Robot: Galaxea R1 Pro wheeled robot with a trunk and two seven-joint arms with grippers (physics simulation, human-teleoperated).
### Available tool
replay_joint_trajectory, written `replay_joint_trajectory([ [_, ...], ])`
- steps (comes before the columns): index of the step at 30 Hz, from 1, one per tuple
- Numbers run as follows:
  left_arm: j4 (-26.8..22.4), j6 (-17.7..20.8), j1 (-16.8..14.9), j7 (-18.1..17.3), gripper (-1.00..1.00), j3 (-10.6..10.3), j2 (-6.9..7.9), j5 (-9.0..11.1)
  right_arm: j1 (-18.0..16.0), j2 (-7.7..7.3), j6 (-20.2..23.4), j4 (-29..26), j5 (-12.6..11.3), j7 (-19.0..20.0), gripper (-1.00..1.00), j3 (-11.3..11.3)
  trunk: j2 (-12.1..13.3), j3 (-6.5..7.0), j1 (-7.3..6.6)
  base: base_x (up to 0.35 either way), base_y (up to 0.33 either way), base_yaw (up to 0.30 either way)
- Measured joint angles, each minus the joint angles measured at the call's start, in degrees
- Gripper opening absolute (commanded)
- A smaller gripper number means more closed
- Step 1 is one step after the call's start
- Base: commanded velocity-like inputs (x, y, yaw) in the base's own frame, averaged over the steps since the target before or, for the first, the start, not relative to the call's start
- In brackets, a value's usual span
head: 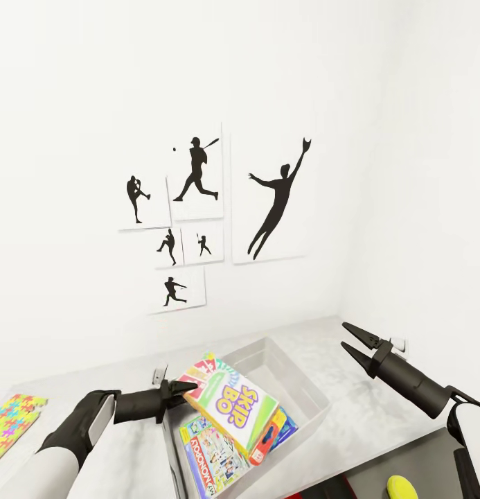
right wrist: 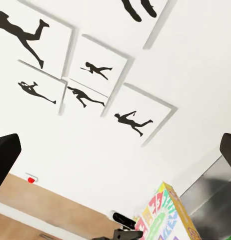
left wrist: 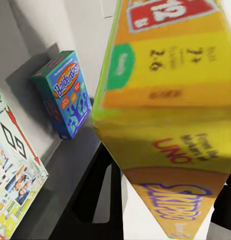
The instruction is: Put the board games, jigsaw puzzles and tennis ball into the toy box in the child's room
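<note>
Head view: left tool [head: 186, 387] is clamped on the corner of the green-and-yellow Skip-Bo board game box [head: 233, 405], held tilted over the light grey open-topped plastic toy box [head: 295, 378] on the pale grey speckled counter [head: 122, 443]. A Monopoly box [head: 213, 454] and a blue box [head: 278, 431] already lie inside. Right tool [head: 359, 346] hovers empty, jaws apart. One multicoloured jigsaw puzzle square [head: 10, 421] lies on the counter; a yellow-green ball [head: 400, 488] sits low right.

Left wrist view: Skip-Bo box close up; blue Balderdash box [left wrist: 68, 92] lies flat on the bin floor.

Right wrist view: black silhouette wall pictures [right wrist: 98, 70].

Judgement: lower and level the box before release, so it settles flat beside the others.
</note>
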Motion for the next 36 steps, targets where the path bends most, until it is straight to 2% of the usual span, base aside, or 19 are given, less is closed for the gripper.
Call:
replay_joint_trajectory([
  [8,-5.3,0.9,0.7,0.2,-1.0,0.5,0.0,0.1,0.0,0.0,-0.1,0.0,0.0,0.0,1.0,0.0,0.0,0.0,0.0,0.0,0.0,0.0],
  [13,-6.5,0.9,0.8,0.2,-1.0,1.3,0.04,0.1,0.0,0.06,-0.1,0.0,0.0,-0.1,1.0,0.1,0.0,0.0,0.0,0.0,0.0,0.0],
  [15,-6.6,0.8,0.9,0.2,-1.0,2.8,0.01,0.2,0.0,0.07,-0.1,0.0,0.0,-0.1,1.0,0.1,0.0,0.0,0.0,0.0,0.0,0.0],
  [19,-6.8,0.8,0.9,0.2,-1.0,8.5,-0.66,0.3,0.0,0.09,-0.1,0.0,0.0,-0.1,1.0,0.1,0.0,0.0,0.0,0.0,0.0,0.0],
  [22,-6.9,0.7,0.9,0.2,-1.0,11.6,-1.31,0.4,0.0,0.09,-0.1,0.0,0.0,-0.1,1.0,0.1,0.0,0.0,0.0,0.0,0.0,0.0],
  [25,-9.4,0.6,1.1,0.3,-1.0,15.2,-3.4,0.6,0.0,0.09,-0.1,0.0,0.0,-0.1,1.0,0.1,0.0,0.0,0.0,0.0,0.0,0.0],
  [26,-10.5,0.5,1.4,0.4,-1.0,15.9,-3.97,0.5,0.0,0.09,-0.1,0.0,0.0,-0.1,1.0,0.1,0.0,0.0,0.0,0.0,0.0,0.0],
  [28,-18.7,0.6,4.6,0.8,-1.0,19.4,-7.73,0.7,0.0,0.09,-0.1,0.0,0.0,-0.2,1.0,0.1,0.0,0.0,-0.01,0.0,0.0,0.0],
  [29,-20.9,0.5,5.4,0.8,-1.0,20.4,-8.77,0.5,0.0,0.09,-0.1,0.0,0.0,-0.2,1.0,0.1,0.0,0.0,0.0,0.0,0.0,0.0],
  [31,-29.6,0.7,7.9,1.3,-1.0,24.2,-12.93,0.6,0.0,0.09,-0.1,0.0,0.0,-0.2,1.0,0.1,0.0,0.0,-0.01,0.0,0.0,0.0],
  [32,-33.1,0.6,8.7,1.6,-1.0,25.6,-14.55,0.4,0.0,0.09,-0.1,0.0,0.0,-0.2,1.0,0.1,0.0,0.0,-0.01,0.0,0.0,0.0],
  [33,-35.4,0.5,9.3,1.9,-1.0,26.5,-15.65,0.2,0.0,0.09,-0.1,0.0,0.0,-0.2,1.0,0.1,0.0,0.0,0.0,0.0,0.0,0.0],
  [36,-37.8,0.6,10.0,2.2,-1.0,27.5,-16.9,0.2,0.0,0.09,-0.1,0.0,0.0,-0.2,1.0,0.1,0.0,0.0,0.0,0.0,0.0,0.0],
])
